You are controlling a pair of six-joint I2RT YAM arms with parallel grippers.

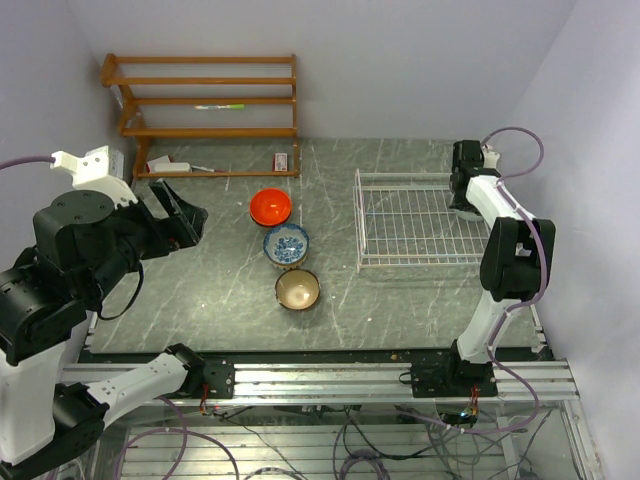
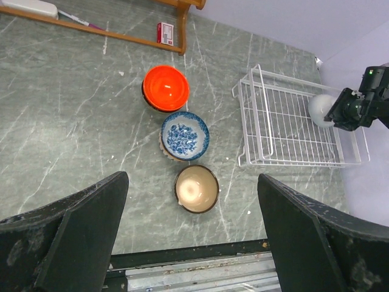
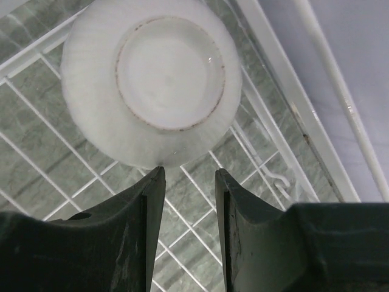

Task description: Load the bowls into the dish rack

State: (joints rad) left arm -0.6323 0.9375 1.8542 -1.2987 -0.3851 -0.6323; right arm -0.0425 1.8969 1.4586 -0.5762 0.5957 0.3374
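Three bowls stand in a row on the table: an orange-red bowl [image 1: 270, 207] [image 2: 165, 88], a blue-and-white patterned bowl [image 1: 287, 244] [image 2: 185, 135] and a tan bowl with a dark outside [image 1: 297, 289] [image 2: 196, 188]. The white wire dish rack [image 1: 358, 225] [image 2: 285, 161] stands to their right. A ribbed white bowl [image 3: 152, 79] [image 2: 319, 108] lies upside down in the rack's far right corner. My right gripper [image 3: 189, 173] [image 1: 462, 200] hovers over it, jaws apart, tips at the bowl's rim, gripping nothing. My left gripper [image 2: 191, 237] [image 1: 185, 220] is wide open, high above the table's left side.
A brown wooden shelf unit [image 1: 205, 100] stands at the back left, with a small red box [image 1: 282, 159] and a white object [image 1: 170, 166] on the table behind its lowest rail. Walls close in on the left, back and right. The rack's wire floor [image 3: 206, 201] lies under my right fingers.
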